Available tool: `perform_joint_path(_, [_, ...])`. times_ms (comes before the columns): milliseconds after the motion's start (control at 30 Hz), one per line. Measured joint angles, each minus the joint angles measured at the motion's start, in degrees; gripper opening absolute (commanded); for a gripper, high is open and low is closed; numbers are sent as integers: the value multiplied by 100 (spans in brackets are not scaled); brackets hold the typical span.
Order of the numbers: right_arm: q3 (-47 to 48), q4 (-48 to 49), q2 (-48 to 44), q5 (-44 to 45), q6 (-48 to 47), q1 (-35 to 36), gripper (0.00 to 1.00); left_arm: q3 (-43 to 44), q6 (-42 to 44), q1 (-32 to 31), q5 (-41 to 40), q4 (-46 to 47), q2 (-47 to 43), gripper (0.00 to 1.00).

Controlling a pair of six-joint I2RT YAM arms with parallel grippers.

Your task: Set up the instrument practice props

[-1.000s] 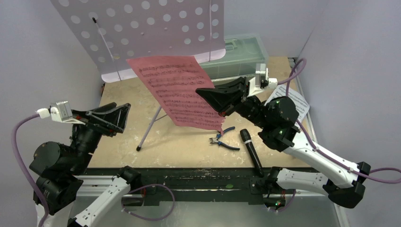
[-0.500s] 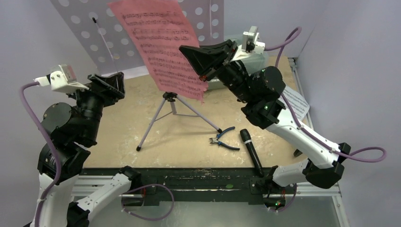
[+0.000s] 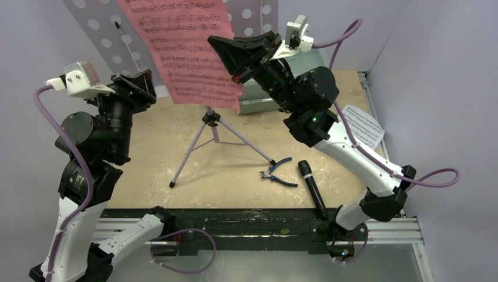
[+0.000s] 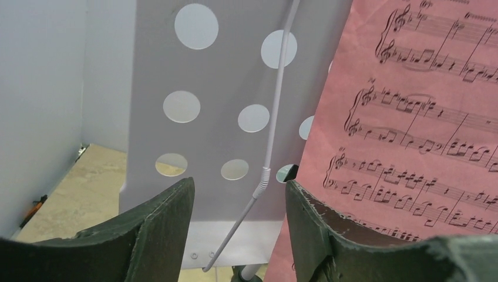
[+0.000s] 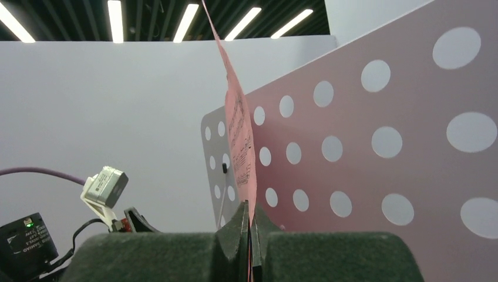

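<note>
R end effector (image 3: 236,78) pinching pink sheet (image 3: 176,47) in front of lilac stand (image 3: 94,23), mic (image 3: 311,188) & pliers (image 3: 278,173) on table (image 3: 235,189)

A worn, pale wooden table (image 3: 235,176) with scuffed patches fills the middle, its near edge resting on a metal frame (image 3: 264,236). Plain pale grey walls (image 3: 440,70) close in on the left, right and far sides. Overhead, long light strips (image 5: 115,17) shine on a dark ceiling (image 5: 152,23).

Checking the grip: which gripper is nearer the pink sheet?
Right: the right gripper pinches the pink sheet at its edge; the left gripper stands open just beside it.
</note>
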Motion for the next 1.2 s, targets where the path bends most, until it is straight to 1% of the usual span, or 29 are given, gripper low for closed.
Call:
perform_joint_path(200, [507,48,306,22,-184,0,0,-20,219,0,-55,398,76,46])
perform_joint_path(433, [973,59,706,81,-400,0,0,-20,407,0,-129,575,240,42])
perform_joint_path(500, [981,61,765,109,-461,0,0,-20,428,0,-127,599,302,42])
perform_joint_path(800, [1086,76,933,122,-688,0,0,-118,662,0,-125,896,350,31])
perform_joint_path(933, [1088,129,933,125,-756,0,0,-131,754,0,-120,1027,348,24])
perform_joint_path(1200, [1088,249,933,234,-883,0,0,-503,1012,-2,-33,1469,188,14])
